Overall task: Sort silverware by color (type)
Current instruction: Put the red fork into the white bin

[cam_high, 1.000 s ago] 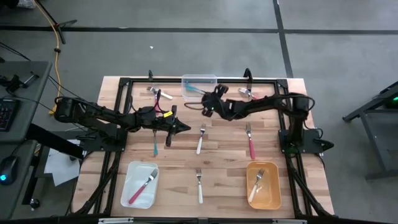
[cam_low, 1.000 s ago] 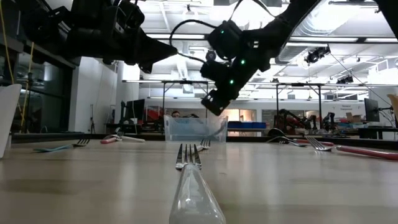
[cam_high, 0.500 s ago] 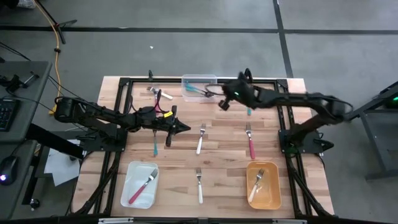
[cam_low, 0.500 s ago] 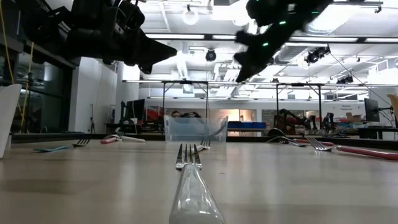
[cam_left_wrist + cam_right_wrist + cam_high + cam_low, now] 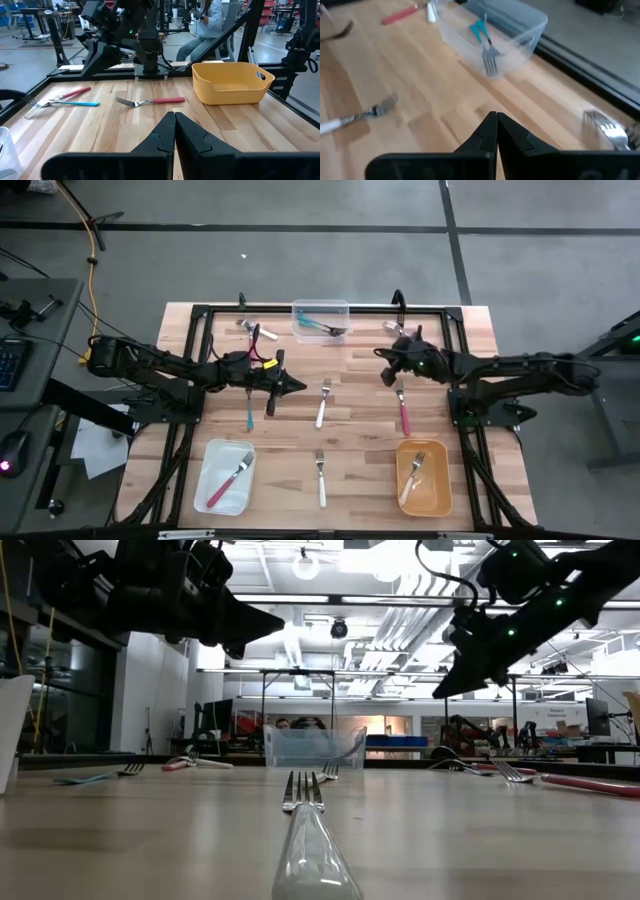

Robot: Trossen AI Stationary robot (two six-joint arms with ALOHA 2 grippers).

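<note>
Right gripper (image 5: 384, 377) hovering right of centre, fingers pressed together, empty, above pink-handled fork (image 5: 403, 408). Left gripper (image 5: 297, 386) hanging left of centre, fingers closed, empty. Teal fork (image 5: 322, 327) lying in clear bin (image 5: 320, 308), top centre.

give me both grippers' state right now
left gripper: closed, holding nothing, hovering over the table.
right gripper: closed, holding nothing, above the table.

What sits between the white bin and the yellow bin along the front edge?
High view: one white-handled fork lies on the wood between the white bin and the yellow bin, touching neither.
</note>
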